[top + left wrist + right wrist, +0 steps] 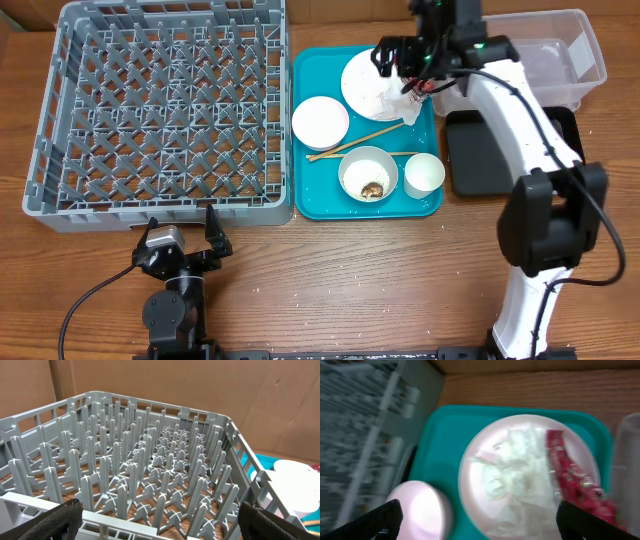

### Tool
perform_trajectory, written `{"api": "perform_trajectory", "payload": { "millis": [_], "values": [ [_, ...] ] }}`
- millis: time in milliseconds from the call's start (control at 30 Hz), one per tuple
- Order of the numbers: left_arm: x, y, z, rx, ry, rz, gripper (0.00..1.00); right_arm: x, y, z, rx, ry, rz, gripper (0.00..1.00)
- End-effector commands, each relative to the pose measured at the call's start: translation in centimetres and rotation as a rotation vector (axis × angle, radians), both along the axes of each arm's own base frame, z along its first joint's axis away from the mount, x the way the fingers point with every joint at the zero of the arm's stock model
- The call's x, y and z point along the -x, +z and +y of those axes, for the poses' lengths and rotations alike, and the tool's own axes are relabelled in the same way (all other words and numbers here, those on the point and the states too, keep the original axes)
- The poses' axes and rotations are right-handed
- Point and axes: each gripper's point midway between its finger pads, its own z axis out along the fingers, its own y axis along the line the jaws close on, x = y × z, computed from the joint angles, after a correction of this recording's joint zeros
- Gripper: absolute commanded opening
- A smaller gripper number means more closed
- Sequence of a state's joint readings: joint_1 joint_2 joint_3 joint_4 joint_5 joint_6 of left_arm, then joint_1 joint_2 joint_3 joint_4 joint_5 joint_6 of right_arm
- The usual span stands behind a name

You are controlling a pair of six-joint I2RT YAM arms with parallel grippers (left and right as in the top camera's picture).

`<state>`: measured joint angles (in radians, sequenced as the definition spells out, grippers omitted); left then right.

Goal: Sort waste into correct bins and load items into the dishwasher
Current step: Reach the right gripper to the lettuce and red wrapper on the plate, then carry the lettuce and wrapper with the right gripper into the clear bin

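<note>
Both jaws stand wide open and hold nothing. The left gripper (pixel 184 228) sits low at the near edge of the table on its folded arm and points toward the near wall of the grey dish rack (pixel 160 105). Its wrist view shows the rack up close and the two finger ends, cut off at the bottom corners.

The right arm reaches from the near right to the far side. The right gripper (pixel 400 68) hangs over the white-pinkish plate (pixel 360 90) at the far right of the teal tray (pixel 310 200). On the plate lie the crumpled napkin (pixel 512 472) and, at its right, the red wrapper (pixel 567 472), with its long axis running far to near. This wrist view is blurred.

The chopsticks (pixel 355 142) lie with their long axis left to right, one tilted toward the far right. They lie between the empty bowl (pixel 320 122) and the bowl (pixel 368 170) with the brown lump (pixel 372 189). The cup (pixel 424 172) stands just right of that bowl. The arm hides part of the black tray (pixel 470 160). The clear tub (pixel 580 45) is at the far right.
</note>
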<state>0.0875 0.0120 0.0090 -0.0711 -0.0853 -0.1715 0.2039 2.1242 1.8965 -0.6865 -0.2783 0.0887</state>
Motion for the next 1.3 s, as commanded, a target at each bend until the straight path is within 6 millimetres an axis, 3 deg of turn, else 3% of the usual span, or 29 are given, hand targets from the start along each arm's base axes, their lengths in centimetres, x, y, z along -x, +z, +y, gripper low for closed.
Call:
{"api": "perform_trajectory", "payload": {
  "millis": [0,233,467,700,900,933,967,1000,1033,1167,1267],
  "values": [
    [0.0,0.0,0.0,-0.026,-0.003,0.0,1.0,-1.3,-2.1,-0.1,0.32,-0.058,-0.081,1.0],
    [0.0,0.0,0.0,-0.026,-0.003,0.0,1.0,-3.0,-8.7,-0.7,0.449,-0.117,-0.055,1.0],
    [0.0,0.0,0.0,-0.026,-0.003,0.0,1.0,-4.3,-10.9,-1.8,0.424,-0.132,-0.055,1.0],
    [0.0,0.0,0.0,-0.026,-0.003,0.0,1.0,-3.0,-13.0,0.3,0.312,-0.044,0.027,0.99],
    [0.0,0.0,0.0,-0.026,-0.003,0.0,1.0,-1.2,-15.8,0.0,0.295,-0.082,0.15,0.95],
    [0.0,0.0,0.0,-0.026,-0.003,0.0,1.0,-1.1,-16.0,0.0,0.296,-0.081,0.153,0.9],
    [0.0,0.0,0.0,-0.026,-0.003,0.0,1.0,-1.2,-16.0,0.0,0.295,-0.081,0.152,0.75],
    [0.0,0.0,0.0,-0.026,-0.003,0.0,1.0,-1.2,-16.0,0.1,0.295,-0.081,0.151,0.5],
    [0.0,0.0,0.0,-0.026,-0.003,0.0,1.0,-1.1,-16.0,0.2,0.295,-0.078,0.152,0.38],
    [0.0,0.0,0.0,-0.026,-0.003,0.0,1.0,-1.0,-14.7,1.1,0.292,-0.065,0.135,0.04],
    [0.0,0.0,0.0,-0.026,-0.003,0.0,1.0,-1.9,-9.6,1.6,0.259,-0.073,0.044,0.04]
  ]
}}
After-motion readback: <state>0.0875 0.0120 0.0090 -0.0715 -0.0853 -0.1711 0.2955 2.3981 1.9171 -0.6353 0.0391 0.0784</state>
